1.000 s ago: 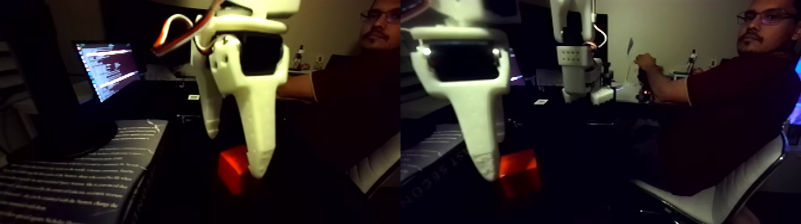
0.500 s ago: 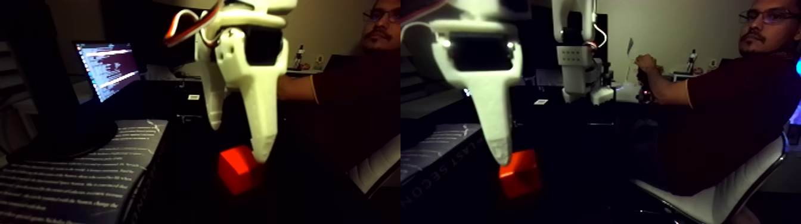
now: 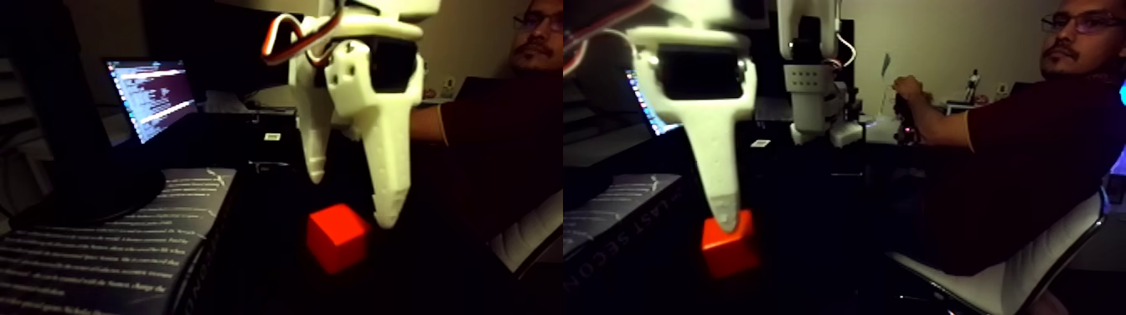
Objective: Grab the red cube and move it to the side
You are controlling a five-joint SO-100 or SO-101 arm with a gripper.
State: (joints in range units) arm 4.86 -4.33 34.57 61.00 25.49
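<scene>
Gripper spread wide, holding nothing. Red cube sits on the dark table just below the fingertips. Looks light, rigid, smooth-faced; likely slippery, so pinch two opposite flat sides mid-height.

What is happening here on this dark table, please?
A white robot gripper hangs over a red cube on the dark table, its two fingers spread apart. In the left half of the fixed view the cube sits below and between the fingertips, not yet gripped. A person sits on the right, a hand on a second device. A lit laptop stands on the left, with a printed sheet in front.
</scene>
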